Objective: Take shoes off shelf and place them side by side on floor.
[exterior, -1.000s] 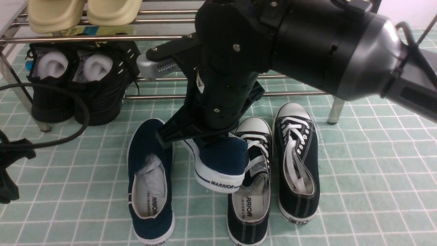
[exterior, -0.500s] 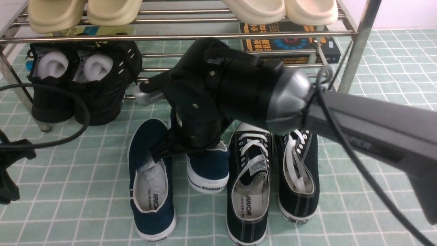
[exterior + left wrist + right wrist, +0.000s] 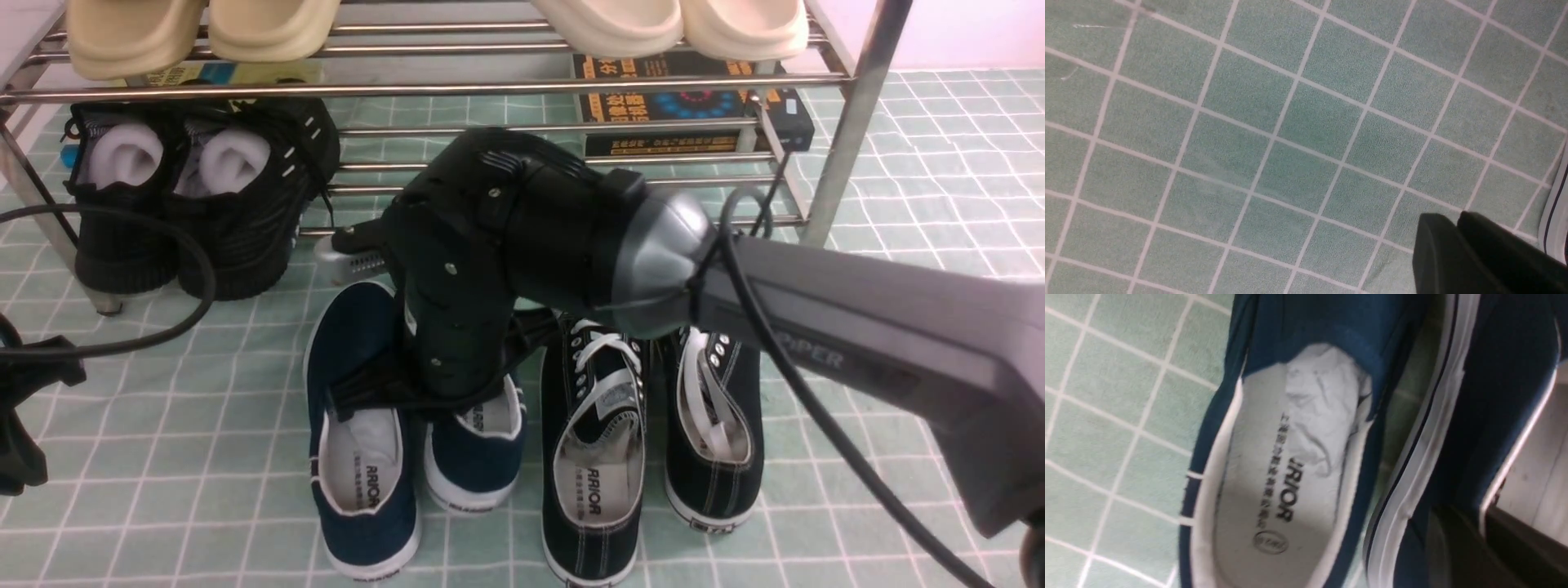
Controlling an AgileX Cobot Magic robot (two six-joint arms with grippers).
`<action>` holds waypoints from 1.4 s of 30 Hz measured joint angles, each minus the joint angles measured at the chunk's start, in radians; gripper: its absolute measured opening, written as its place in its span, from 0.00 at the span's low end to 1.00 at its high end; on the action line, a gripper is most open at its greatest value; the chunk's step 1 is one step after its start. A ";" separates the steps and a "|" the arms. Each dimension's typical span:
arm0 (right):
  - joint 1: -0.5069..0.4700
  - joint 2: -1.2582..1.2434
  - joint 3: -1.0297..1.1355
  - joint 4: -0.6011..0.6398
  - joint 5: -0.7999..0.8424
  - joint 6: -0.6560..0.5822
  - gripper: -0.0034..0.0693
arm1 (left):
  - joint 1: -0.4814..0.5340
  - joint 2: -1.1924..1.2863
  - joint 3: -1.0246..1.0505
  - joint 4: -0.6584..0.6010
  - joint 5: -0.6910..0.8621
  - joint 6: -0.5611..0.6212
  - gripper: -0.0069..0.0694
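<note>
One navy slip-on (image 3: 359,457) lies flat on the pale green floor (image 3: 163,457), with paper stuffing in its toe. Right beside it is the second navy slip-on (image 3: 473,465), heel low at the floor, and I cannot tell whether it rests there. My right gripper (image 3: 441,384) is shut on that shoe's side wall (image 3: 1494,396), one finger (image 3: 1453,547) outside and one inside. The right wrist view also shows the floor shoe (image 3: 1274,490). My left gripper (image 3: 1453,218) is shut and empty over bare floor (image 3: 1274,134). The silver shelf (image 3: 490,86) stands behind.
Two black lace-up sneakers (image 3: 592,457) (image 3: 714,425) lie just right of the held shoe. Black high shoes (image 3: 196,204) stand under the shelf at left. Cream slippers (image 3: 204,28) (image 3: 669,24) sit on top, books (image 3: 694,106) below. A black cable (image 3: 196,269) loops at left.
My right arm has come down and moved left with the navy shoe. The shoe has left the sneaker it overlapped and now sits low beside the other navy shoe.
</note>
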 joint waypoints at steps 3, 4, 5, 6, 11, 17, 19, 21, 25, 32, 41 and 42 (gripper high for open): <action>0.024 0.001 -0.008 0.010 0.041 0.008 0.30 | 0.000 0.000 0.000 0.000 0.002 0.000 0.21; 0.030 0.001 -0.023 0.016 0.069 0.006 0.35 | 0.000 0.000 0.000 0.000 0.006 0.000 0.21; 0.035 0.001 -0.039 0.019 0.095 0.001 0.39 | 0.000 0.000 0.000 0.000 0.010 0.000 0.21; 0.038 0.001 -0.064 0.022 0.121 -0.011 0.43 | 0.000 0.000 0.000 0.000 0.017 0.000 0.21; 0.036 -0.028 -0.208 -0.033 0.148 -0.116 0.59 | 0.000 0.000 0.000 -0.003 0.029 0.000 0.21; 0.034 -0.102 -0.262 -0.039 0.161 -0.206 0.58 | 0.000 0.000 0.000 -0.004 0.031 0.000 0.22; 0.033 -0.128 -0.262 -0.039 0.164 -0.232 0.54 | 0.000 0.000 0.000 -0.004 0.031 0.000 0.22; 0.025 -0.150 -0.262 -0.038 0.166 -0.248 0.46 | 0.000 0.000 0.000 -0.004 0.031 0.000 0.23; 0.004 -0.177 -0.253 -0.038 0.170 -0.260 0.23 | 0.000 0.000 0.000 -0.004 0.031 0.001 0.23; 0.000 -0.102 -0.200 -0.138 0.170 -0.260 0.13 | 0.000 0.000 0.000 -0.004 0.030 0.001 0.24; 0.000 0.048 -0.198 -0.303 0.162 -0.265 0.56 | 0.000 0.000 0.000 -0.004 0.025 0.001 0.26; 0.000 0.058 -0.198 -0.315 0.160 -0.265 0.59 | 0.000 0.000 0.000 -0.004 0.025 0.001 0.26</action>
